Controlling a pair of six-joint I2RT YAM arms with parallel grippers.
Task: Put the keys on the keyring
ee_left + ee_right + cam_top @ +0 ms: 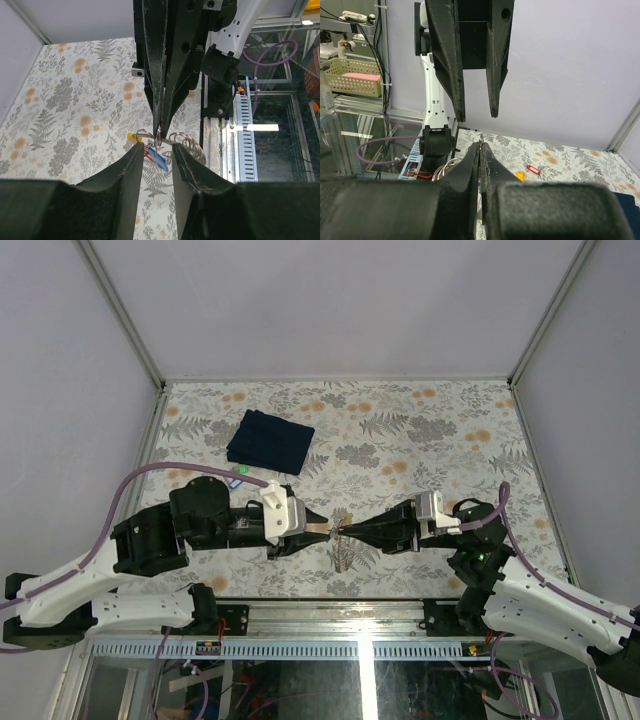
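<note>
- Closest to the lens, the left pincer [156,150] had its pads [125,170] a narrow way apart, with red and blue keys [156,157] dangling just past the gap, not clamped as far as I could see.
- Right pincer [160,125] met it tip to tip, squeezed tight on the thin keyring [186,142], probably to steady it in mid-air for threading.
- Right wrist view added something: a red key [533,170] and a yellow key [520,175] lying loose on the table [570,160] beyond both pincers, so not finished imo.
- The overhead view showed a folded cloth [270,440], well behind the left pincer.
</note>
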